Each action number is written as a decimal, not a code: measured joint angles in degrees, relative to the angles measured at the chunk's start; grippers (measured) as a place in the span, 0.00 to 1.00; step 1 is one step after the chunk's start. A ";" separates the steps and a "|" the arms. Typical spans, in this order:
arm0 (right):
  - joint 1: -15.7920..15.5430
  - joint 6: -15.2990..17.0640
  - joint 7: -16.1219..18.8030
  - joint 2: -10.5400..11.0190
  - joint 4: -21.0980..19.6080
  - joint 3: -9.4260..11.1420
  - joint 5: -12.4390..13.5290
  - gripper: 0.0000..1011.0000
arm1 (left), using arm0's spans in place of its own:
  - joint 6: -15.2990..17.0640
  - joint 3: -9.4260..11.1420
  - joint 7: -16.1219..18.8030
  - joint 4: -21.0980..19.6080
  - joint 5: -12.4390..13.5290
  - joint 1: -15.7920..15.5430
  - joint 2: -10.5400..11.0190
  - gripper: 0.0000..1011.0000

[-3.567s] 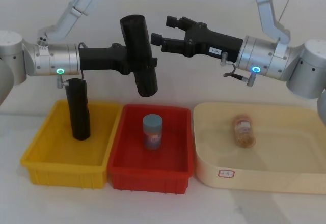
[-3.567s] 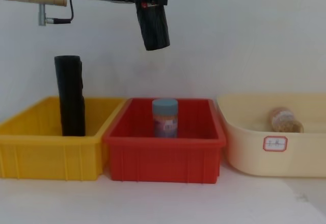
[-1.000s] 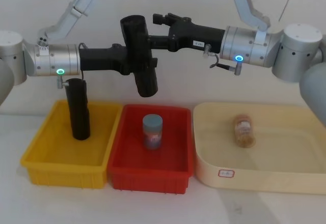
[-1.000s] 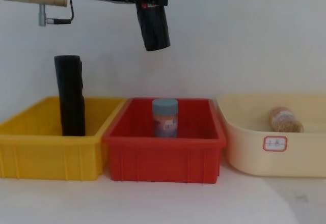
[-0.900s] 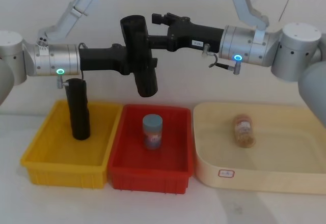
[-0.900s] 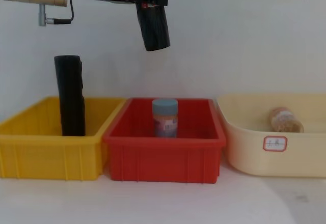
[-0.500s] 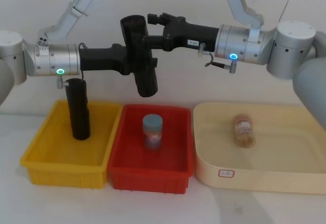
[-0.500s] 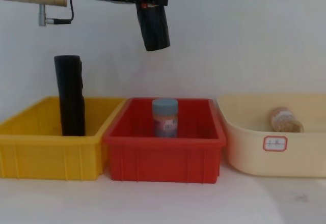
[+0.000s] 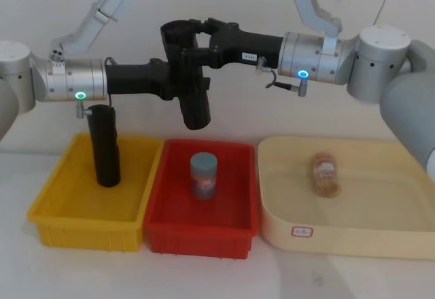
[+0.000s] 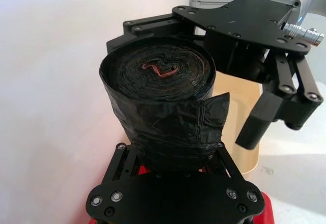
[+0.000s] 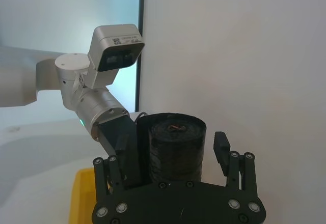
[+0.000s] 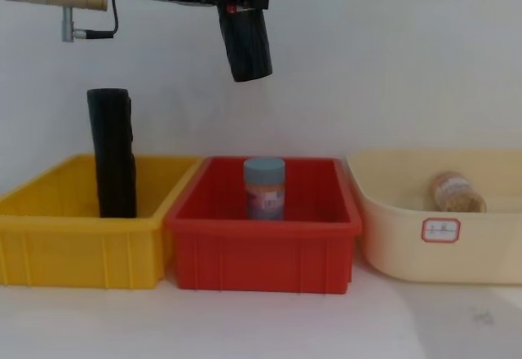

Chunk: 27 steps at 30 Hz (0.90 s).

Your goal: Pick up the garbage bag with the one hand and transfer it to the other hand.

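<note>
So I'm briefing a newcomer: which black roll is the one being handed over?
Look above the red plastic bin. The black garbage-bag roll hangs in the air there, clamped by the left gripper. The other black roll stands in the yellow bin.

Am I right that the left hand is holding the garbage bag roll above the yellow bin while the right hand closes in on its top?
Not quite: the garbage bag roll, held by the left hand, hangs above the red bin, as the chest view shows. The right hand does straddle its top.
</note>
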 joint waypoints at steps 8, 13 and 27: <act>1.40 -1.24 1.22 -1.67 3.56 0.15 -0.33 0.99 | 0.00 0.00 0.00 0.00 0.00 0.00 0.00 0.44; 2.11 -1.85 1.84 -2.55 5.47 0.25 -0.54 0.99 | 0.00 0.00 0.00 0.00 0.00 0.00 0.00 0.44; 3.58 -3.18 2.77 -4.40 8.88 0.59 -1.24 0.99 | 0.00 0.00 0.00 0.00 0.00 0.00 0.00 0.44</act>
